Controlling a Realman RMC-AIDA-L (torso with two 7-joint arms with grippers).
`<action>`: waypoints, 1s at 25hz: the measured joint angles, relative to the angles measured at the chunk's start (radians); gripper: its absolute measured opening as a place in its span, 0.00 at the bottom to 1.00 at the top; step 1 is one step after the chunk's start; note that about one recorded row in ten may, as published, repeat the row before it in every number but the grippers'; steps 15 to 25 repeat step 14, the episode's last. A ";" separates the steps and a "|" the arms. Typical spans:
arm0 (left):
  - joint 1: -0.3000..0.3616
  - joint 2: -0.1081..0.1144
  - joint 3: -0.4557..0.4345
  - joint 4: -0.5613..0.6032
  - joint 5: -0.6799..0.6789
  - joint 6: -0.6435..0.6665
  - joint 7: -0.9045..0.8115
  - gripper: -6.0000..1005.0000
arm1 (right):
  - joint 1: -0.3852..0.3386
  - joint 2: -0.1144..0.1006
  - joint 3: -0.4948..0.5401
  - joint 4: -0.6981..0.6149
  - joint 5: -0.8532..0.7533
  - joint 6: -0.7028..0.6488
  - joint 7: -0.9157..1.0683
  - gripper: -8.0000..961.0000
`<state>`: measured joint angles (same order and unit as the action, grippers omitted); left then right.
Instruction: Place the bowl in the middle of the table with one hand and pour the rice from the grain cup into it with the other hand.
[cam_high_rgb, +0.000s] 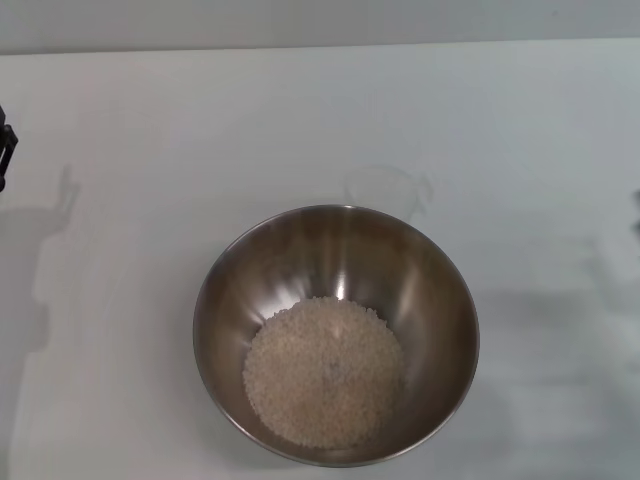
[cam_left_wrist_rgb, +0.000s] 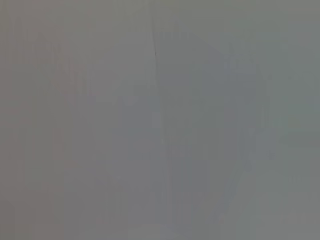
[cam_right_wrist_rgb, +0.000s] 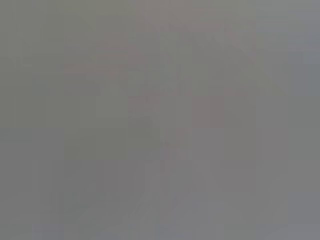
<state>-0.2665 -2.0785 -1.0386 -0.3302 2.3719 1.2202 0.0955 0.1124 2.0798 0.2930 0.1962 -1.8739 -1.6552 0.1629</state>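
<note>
Already the bowl (cam_high_rgb: 336, 335) sat on the white bench (cam_high_rgb: 150, 120), near the middle and toward the robot's side. The rice (cam_high_rgb: 325, 372) lay in a pale heap at the bottom of it. The cup (cam_high_rgb: 385, 192) stood upright on the bench just behind the bowl, on the far side. It was clear and very hard to see, and it looked empty. So the job looked done, or almost done.

Only a small dark bit of the left gripper (cam_high_rgb: 6, 150) showed at the left edge of the head view, well away from the bowl. I could not tell if it was open or closed. A tiny dark bit at the right edge could have been the right arm, but no gripper could be made out there, so its state could not be told either. Both wrist views showed only plain grey, with nothing to make out.

What could still go wrong? The cup stood very close to the bowl's rim. If an arm came back in, it could knock the light cup over or push it off somewhere. A bump on the bowl could make it slide on the smooth bench, and rice could jump out.

Nothing else lay on the bench. Nothing stood between the arms and the bowl.
</note>
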 joint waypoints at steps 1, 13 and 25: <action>0.000 0.000 0.000 0.000 0.000 0.000 0.000 0.82 | 0.000 0.000 0.000 0.000 0.000 0.000 0.000 0.64; 0.011 0.000 0.002 -0.004 0.002 0.002 0.000 0.82 | -0.062 0.005 0.164 -0.118 0.032 -0.075 0.145 0.84; 0.012 0.000 0.002 -0.004 0.003 0.003 0.000 0.82 | -0.065 0.006 0.164 -0.116 0.032 -0.080 0.133 0.84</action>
